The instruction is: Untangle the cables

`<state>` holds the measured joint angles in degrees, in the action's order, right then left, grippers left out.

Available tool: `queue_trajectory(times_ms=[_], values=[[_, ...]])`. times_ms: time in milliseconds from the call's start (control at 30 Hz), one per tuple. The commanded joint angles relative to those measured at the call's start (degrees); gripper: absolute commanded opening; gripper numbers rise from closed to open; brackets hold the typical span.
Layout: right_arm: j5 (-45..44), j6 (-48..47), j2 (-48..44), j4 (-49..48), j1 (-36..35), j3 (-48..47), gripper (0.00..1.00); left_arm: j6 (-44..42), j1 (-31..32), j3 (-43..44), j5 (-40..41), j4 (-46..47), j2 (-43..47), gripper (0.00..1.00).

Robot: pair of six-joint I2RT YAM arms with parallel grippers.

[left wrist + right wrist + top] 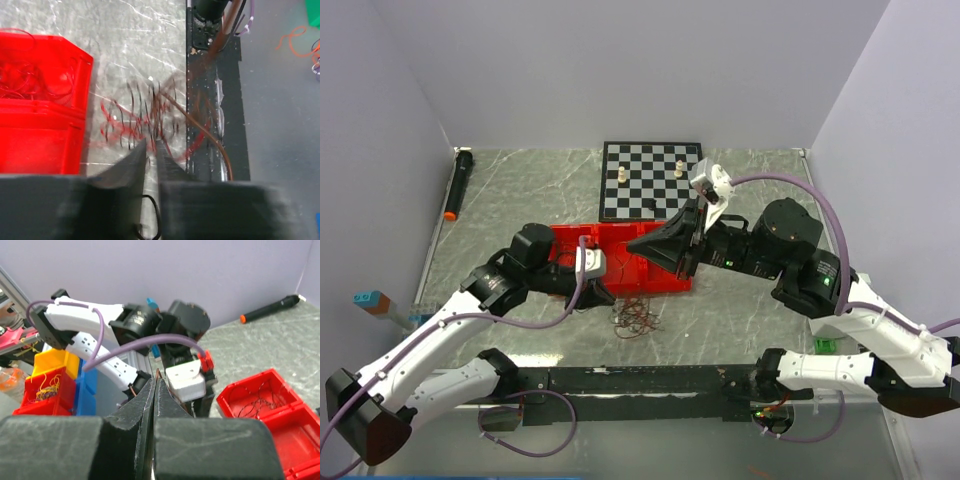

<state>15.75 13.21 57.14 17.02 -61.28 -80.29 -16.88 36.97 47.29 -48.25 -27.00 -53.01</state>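
Note:
The cables [638,318] are a small tangle of thin red and dark wires hanging above the marble tabletop, just in front of the red bin. In the left wrist view the cables [145,115] are blurred, right ahead of my left gripper [151,144]. Its fingers stand a narrow slit apart, tips among the nearest strands; a brown strand [220,145] arcs away to the right. My right gripper [642,243] hovers over the red bin, above the tangle. In its own view the right gripper [156,380] is shut, with a thin brown wire loop [158,373] poking out between the tips.
The red bin [665,278] sits mid-table, with loose thin wires in one compartment [260,400]. Behind it lies a chessboard [645,195] with a few pieces. A black marker [458,185] lies along the left wall. A black rail [640,380] runs along the near edge.

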Motion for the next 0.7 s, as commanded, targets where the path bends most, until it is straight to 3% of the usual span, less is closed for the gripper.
queue_trajectory(times_ms=[0,200,433,533,600,667], values=[[-0.3,-2.1,0.3,-3.5,-0.5,-4.3,0.00,1.3,0.2,-3.1,-1.8,5.9,2.1,0.03],[-2.4,-4.2,1.3,-1.6,-0.5,-7.4,0.00,6.6,-0.5,-7.3,-1.4,11.4,5.1,0.01],[-4.6,-5.2,1.3,0.5,-0.5,-8.0,0.00,-0.1,-3.8,-6.2,1.6,3.6,8.5,0.03],[-4.9,-5.2,0.8,1.2,-0.5,-7.8,0.00,-4.5,-5.2,-6.4,5.7,0.2,10.6,0.23],[-4.5,-5.0,0.9,1.7,-0.5,-7.7,0.00,-5.1,-6.4,-6.2,9.3,-0.5,12.0,0.52],[-3.8,-4.5,1.0,2.4,-0.5,-7.3,0.00,-6.7,-7.6,-5.7,13.0,-1.2,13.2,0.61]])
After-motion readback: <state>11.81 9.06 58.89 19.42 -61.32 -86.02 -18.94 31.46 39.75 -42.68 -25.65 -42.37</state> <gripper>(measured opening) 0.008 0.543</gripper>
